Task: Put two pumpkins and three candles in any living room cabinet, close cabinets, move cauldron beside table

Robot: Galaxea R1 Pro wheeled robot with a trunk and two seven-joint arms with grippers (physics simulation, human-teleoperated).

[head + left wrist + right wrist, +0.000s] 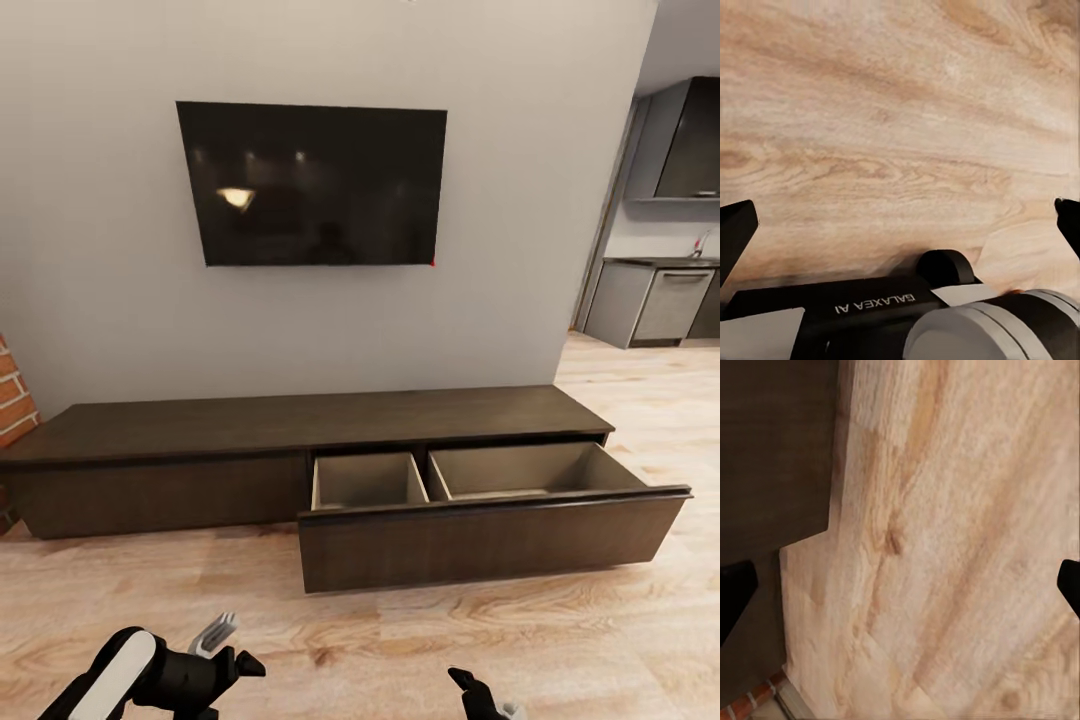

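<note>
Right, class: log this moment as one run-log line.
cabinet: right drawer open, both compartments bare | left pincer: open, over floor | right pincer: open | pumpkins, candles: unseen

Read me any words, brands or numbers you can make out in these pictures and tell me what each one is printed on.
"GALAXEA AI": white lettering on the black body of the left arm, seen upside down in the left wrist view.
No text shows on the TV, the cabinet or the kitchen units.

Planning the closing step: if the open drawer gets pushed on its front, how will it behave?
The drawer would likely slide straight back, not tip, since it sits squarely in the cabinet. Its wide front looks rigid. Both compartments look empty, so probably light.
</note>
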